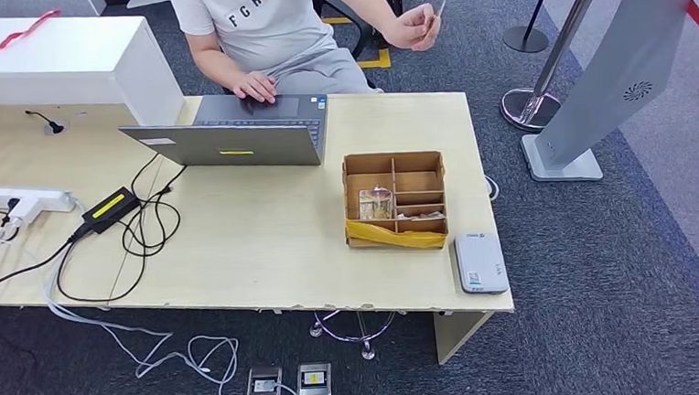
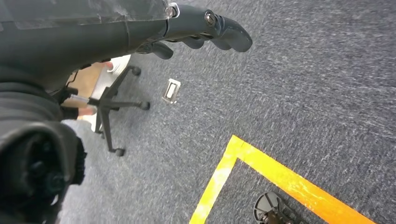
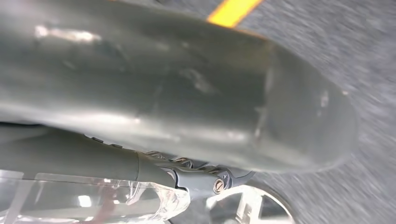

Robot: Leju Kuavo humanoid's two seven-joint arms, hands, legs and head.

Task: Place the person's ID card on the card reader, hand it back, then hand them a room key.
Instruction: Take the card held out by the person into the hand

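Pale wooden desk (image 1: 266,248) carries the card reader (image 1: 480,263) at its near right corner, within reach; the person (image 1: 262,29) holds the ID card (image 1: 441,9) up, offering it. Left hand (image 2: 205,28) hangs empty, fingers loosely apart; right hand (image 3: 196,177) I cannot tell

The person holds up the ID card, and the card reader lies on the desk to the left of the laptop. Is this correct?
Not quite. The head view shows the card reader at the desk's right front corner, right of the laptop and beside the cardboard box. The person does hold up the ID card.
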